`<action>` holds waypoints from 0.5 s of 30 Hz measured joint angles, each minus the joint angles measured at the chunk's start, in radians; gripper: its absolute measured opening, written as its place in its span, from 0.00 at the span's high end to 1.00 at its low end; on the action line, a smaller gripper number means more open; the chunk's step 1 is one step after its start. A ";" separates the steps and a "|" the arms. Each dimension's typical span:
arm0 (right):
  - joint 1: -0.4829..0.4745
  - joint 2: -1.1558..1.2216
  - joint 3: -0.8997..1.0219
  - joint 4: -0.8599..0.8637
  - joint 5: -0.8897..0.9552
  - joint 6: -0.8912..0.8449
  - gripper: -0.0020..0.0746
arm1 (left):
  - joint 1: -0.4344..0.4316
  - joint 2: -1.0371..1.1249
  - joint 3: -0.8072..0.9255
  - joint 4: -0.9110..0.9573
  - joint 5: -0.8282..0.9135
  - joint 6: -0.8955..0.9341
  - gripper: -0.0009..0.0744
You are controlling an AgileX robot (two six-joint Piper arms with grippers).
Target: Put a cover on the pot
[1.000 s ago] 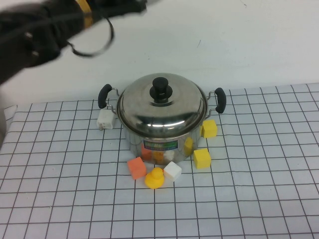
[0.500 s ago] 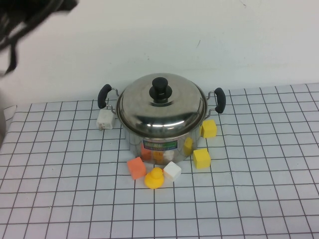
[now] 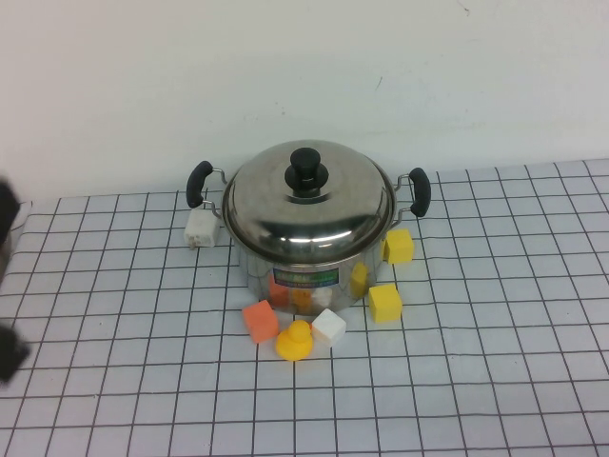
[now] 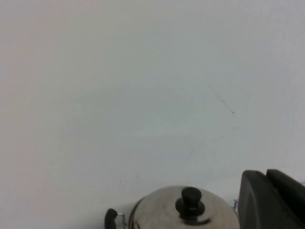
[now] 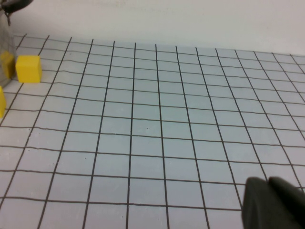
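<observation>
The lid [image 3: 309, 200] sits on the pot [image 3: 306, 262] mid-bench; covering looks done. Left gripper [image 3: 8, 286] at the left edge, right gripper [image 5: 274, 202] low over the bench: both shut and empty.

Left gripper [image 4: 271, 200] sits raised at the table's left edge; right gripper [image 5: 274, 205] low.

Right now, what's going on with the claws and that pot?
Left claw clear of the pot, fingers shut on nothing. Right claw low over bare grid mat, fingers shut on nothing. Pot covered, lid seated. Nothing in the way.
</observation>
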 joint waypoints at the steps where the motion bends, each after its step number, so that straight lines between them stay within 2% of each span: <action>1: 0.000 0.000 0.000 0.000 0.000 0.000 0.96 | 0.000 -0.030 0.024 0.000 -0.006 -0.002 0.99; 9: 0.000 0.000 0.000 0.000 0.000 0.000 0.96 | 0.000 -0.249 0.178 0.009 -0.138 -0.005 0.99; 15: 0.000 0.000 0.000 0.000 0.000 0.000 0.96 | 0.000 -0.290 0.209 0.022 -0.321 -0.008 0.99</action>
